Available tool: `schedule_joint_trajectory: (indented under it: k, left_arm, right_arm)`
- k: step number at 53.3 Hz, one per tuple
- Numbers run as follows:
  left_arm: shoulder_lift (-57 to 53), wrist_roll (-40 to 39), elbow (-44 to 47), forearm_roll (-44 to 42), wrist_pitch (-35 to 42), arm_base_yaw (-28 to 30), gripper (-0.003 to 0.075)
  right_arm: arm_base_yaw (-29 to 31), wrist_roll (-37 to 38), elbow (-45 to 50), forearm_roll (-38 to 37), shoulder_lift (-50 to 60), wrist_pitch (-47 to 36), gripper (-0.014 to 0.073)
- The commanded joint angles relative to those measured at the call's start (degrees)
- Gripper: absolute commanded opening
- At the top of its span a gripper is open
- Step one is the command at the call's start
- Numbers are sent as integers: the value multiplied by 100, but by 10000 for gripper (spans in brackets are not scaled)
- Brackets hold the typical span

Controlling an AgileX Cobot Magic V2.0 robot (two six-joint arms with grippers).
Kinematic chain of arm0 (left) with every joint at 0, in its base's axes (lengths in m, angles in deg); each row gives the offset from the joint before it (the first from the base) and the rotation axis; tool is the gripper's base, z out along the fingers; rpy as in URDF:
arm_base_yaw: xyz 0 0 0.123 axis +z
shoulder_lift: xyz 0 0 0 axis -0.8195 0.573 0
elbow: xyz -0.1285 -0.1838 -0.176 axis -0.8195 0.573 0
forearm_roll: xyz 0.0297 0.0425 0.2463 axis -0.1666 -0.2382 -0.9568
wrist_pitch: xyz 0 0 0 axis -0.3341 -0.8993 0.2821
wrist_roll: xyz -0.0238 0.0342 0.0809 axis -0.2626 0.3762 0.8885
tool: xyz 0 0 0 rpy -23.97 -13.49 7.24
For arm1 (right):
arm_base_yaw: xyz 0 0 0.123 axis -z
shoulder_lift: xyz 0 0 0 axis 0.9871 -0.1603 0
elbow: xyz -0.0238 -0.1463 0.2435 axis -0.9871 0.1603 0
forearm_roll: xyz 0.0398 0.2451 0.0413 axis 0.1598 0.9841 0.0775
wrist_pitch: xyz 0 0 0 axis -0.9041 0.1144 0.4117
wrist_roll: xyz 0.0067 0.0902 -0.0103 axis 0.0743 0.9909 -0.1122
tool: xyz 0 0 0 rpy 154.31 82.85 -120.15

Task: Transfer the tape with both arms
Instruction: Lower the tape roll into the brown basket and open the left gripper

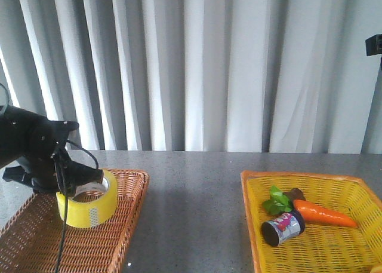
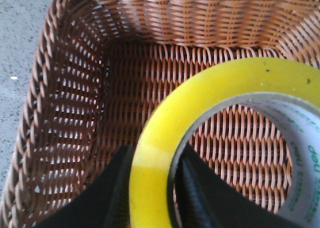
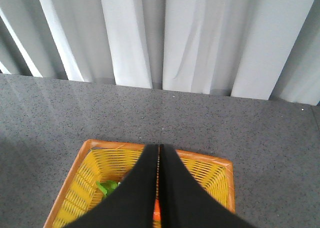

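The yellow tape roll (image 1: 88,204) with a white printed core is over the brown wicker basket (image 1: 113,243) at the left. My left gripper (image 1: 89,178) is shut on the roll's wall, one finger inside the core and one outside. In the left wrist view the tape (image 2: 200,113) is at the lower right and the gripper (image 2: 152,178) pinches its yellow band above the basket floor (image 2: 130,78). My right gripper (image 3: 159,153) is shut and empty, high above the yellow basket (image 3: 210,173). It does not show in the front view.
The yellow basket (image 1: 334,249) at the right holds a small printed can (image 1: 282,229), a toy carrot (image 1: 325,214) and green leaves (image 1: 276,200). Grey tabletop (image 1: 191,183) lies between the baskets. White curtains (image 1: 191,64) hang behind.
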State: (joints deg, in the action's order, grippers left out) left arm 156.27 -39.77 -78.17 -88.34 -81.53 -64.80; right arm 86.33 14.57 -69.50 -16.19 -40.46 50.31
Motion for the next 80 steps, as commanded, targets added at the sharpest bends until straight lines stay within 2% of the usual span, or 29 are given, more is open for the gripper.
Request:
schedule_joint_trajectory:
  k: [1,27,34,40,54,61,70,80]
  left_arm:
    - [-177,-27,-93,-65,384,-1,21]
    - [275,-27,-100,-52,175,55,23]
    - [275,33,-100,30,133,115,53]
    - [275,293,-100,101,116,137,120]
    - [275,278,-100,95,133,137,412]
    - [275,278,-100,95,118,137,500]
    - [161,278,-112,95,199,137,495]
    - [-439,293,-112,100,814,116,416]
  right_arm:
    - [26,-58,-147,21,168,-384,-8]
    - [26,-58,-147,21,168,-385,-8]
    - [26,-58,-147,20,168,-384,-8]
    - [26,-58,-147,15,168,-384,-8]
    - [26,-58,-147,15,168,-384,-8]
    - [26,-58,-147,15,168,-384,-8]
    - [26,-58,-147,15,168,-384,-8]
    - [26,-58,-147,15,168,-384,-8]
